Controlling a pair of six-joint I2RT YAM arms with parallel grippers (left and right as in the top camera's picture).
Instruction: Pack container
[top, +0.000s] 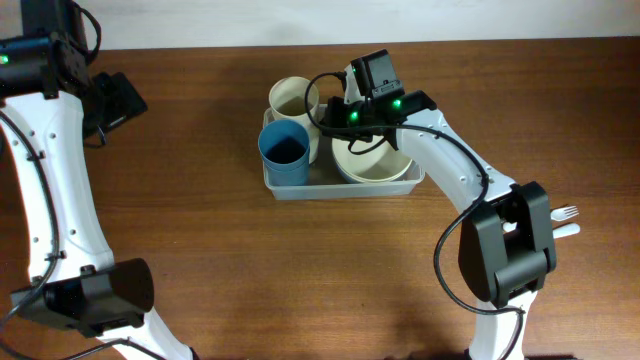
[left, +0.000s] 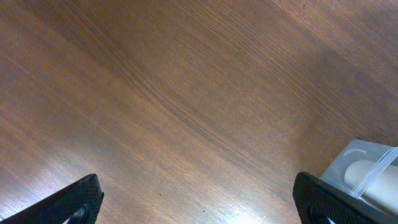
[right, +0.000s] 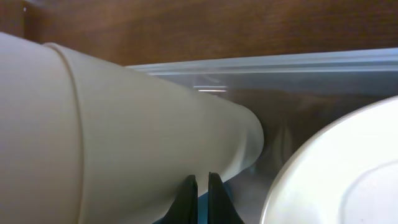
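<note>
The container (top: 340, 190) is a clear plastic bin at the table's middle. It holds a cream cup (top: 293, 97), a blue cup (top: 285, 150) and a white bowl (top: 375, 165). My right gripper (top: 330, 122) is above it, between the cream cup and the bowl. In the right wrist view that gripper (right: 202, 198) is shut with nothing between its fingers, close by the cream cup (right: 93, 137), with the bowl (right: 348, 174) to the right. My left gripper (top: 125, 103) hangs open far to the left. Its fingers (left: 81, 199) stand wide over bare wood.
A white fork (top: 566, 212) lies at the table's right edge beside the right arm's base. The left wrist view catches a corner of the container (left: 367, 168) at its lower right. The table is brown wood.
</note>
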